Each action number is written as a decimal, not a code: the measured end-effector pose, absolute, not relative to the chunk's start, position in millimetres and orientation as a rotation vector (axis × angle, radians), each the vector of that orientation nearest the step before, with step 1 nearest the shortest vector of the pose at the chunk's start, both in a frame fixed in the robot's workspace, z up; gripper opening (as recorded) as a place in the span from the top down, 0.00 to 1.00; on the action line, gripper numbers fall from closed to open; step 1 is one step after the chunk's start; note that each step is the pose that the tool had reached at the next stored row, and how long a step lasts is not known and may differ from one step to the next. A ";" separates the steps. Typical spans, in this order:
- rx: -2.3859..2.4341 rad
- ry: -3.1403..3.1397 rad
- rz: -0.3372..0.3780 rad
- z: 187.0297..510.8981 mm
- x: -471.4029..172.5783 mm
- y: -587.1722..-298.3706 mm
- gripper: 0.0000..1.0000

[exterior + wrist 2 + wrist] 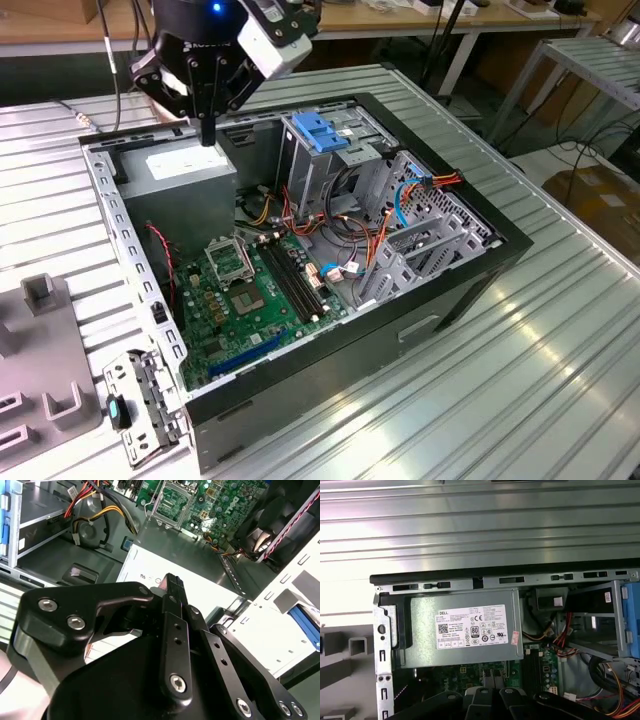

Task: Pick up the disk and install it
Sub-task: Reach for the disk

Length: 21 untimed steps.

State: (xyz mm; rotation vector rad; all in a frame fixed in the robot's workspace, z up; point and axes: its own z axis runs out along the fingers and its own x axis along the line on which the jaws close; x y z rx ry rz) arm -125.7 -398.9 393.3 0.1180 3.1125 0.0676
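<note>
My gripper (208, 133) hangs shut with nothing in it, just above the grey power-supply box (185, 168) in the back corner of the open computer case (470, 290). In the second wrist view its black fingers (172, 587) point down at the box's white sticker (145, 575). The first wrist view looks down on the same box (460, 630). A blue plastic part (320, 130) sits on top of the metal drive cage (345, 165). I cannot tell whether it carries a drive. The disk is hidden or out of view.
The green motherboard (240, 300) lies on the case floor, with coloured cables (385, 215) bundled near the cage. A grey fixture with upright blocks (40, 350) and a small metal bracket (135, 405) lie on the ribbed table at the exterior view's left.
</note>
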 end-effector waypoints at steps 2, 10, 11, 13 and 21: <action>0.118 3.112 0.068 393.3 -126.5 -398.9 0.89; 0.118 3.113 0.068 393.3 -130.3 -398.9 0.89; 0.118 3.113 0.068 393.3 -131.0 -398.9 0.89; 0.118 3.113 0.068 393.3 -132.7 -398.9 0.89; 0.118 3.113 0.068 393.3 -137.3 -398.9 0.89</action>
